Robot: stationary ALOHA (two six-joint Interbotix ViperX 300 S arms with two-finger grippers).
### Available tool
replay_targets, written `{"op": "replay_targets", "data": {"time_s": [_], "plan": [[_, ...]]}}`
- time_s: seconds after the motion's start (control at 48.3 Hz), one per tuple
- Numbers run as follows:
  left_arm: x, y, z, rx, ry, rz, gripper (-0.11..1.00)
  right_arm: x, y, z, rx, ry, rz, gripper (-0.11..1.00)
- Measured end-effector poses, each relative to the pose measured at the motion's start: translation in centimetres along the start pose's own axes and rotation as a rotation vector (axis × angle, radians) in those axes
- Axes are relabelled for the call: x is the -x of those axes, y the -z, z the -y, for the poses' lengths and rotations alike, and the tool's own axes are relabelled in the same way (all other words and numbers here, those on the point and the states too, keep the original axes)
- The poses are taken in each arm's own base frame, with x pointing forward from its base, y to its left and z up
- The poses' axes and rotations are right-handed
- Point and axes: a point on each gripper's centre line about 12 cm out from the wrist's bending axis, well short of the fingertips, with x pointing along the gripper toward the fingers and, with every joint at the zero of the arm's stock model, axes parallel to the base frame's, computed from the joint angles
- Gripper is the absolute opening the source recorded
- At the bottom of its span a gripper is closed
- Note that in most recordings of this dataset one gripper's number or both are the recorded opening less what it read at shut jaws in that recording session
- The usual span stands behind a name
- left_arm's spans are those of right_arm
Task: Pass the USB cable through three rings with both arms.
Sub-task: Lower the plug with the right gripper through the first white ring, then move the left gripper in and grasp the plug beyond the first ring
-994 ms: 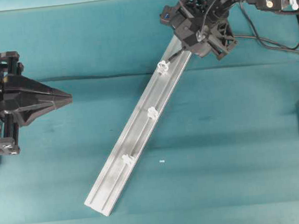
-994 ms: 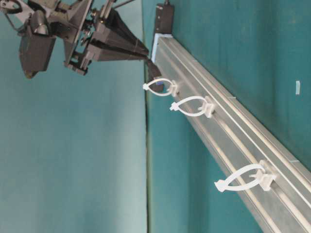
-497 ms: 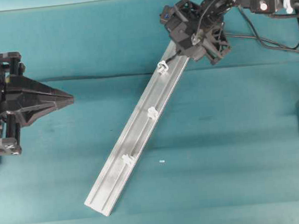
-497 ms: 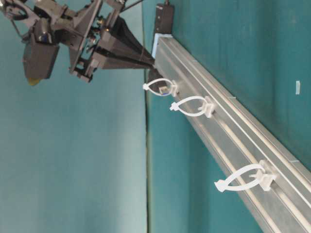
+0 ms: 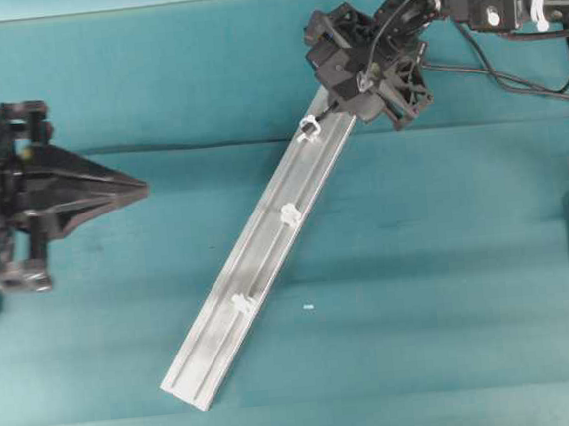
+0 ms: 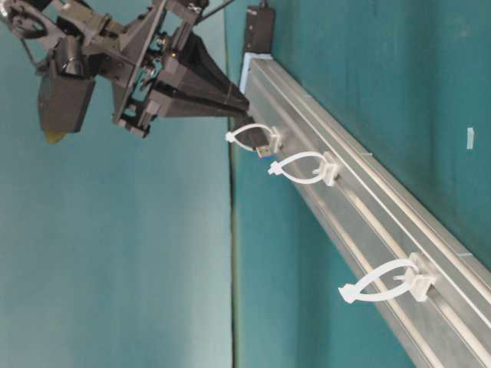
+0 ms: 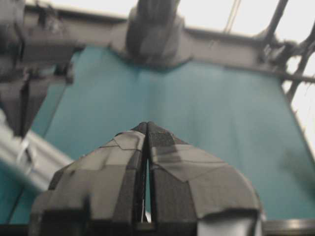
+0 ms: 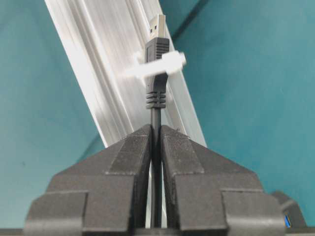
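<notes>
Over the teal table [image 5: 448, 258] in the overhead view: long silver aluminium rail [image 5: 260, 270] lying diagonally, three translucent white rings clipped along it, first ring [image 5: 308, 127] at the upper end, second ring [image 5: 289, 213] mid-rail, third ring [image 5: 242, 302] toward the lower end. Right gripper [image 5: 340, 103] poised above the rail's upper end, just beside the first ring, black hub [image 5: 320, 30] partly hidden behind it. Left gripper [image 5: 141, 191] far off at the left edge, well apart from the rail, fingers pressed together to a point, nothing between them. At table level: right gripper [image 6: 244, 110] tapering down to the first ring [image 6: 249, 136], USB cable plug [image 6: 264, 149] poking out through that loop; second ring [image 6: 301, 169] and third ring [image 6: 380, 282] standing empty farther along the rail [image 6: 368, 207]. From the left wrist: left gripper [image 7: 147, 129] with its two taped fingertips meeting, only teal table [image 7: 216, 113] ahead, a blurred stretch of rail [image 7: 19, 152] at the left. From the right wrist: right gripper [image 8: 156, 132] clamped on the thin black USB cable [image 8: 155, 118], plug body inside the first ring [image 8: 156, 64], metal tip [image 8: 157, 23] already clear beyond it, rail [image 8: 113, 64] running underneath.
</notes>
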Motion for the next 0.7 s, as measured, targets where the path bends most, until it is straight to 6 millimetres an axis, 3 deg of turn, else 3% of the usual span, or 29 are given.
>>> {"op": "replay_targets", "data": {"time_s": [0.207,0.518,0.621,0.704], "plan": [[-1.6,0.6,-2.2,0.047,-0.081,-0.045,-0.01,-0.2,-0.7,-0.2,-0.016,-0.006,0.025,0.1],[-3.1,1.4,-3.1,0.057,-0.112,-0.09,-0.01,-0.3,-1.0,-0.2,-0.005,-0.005,0.034,0.1],[-3.8,1.9,-3.5,0.059,-0.123,-0.111,0.05,-0.5,-1.1,0.0,-0.004,0.0,0.035,0.1],[-4.4,2.4,-3.8,0.063,-0.132,-0.131,0.17,-0.6,-1.1,0.2,-0.003,0.002,0.036,0.1]]}}
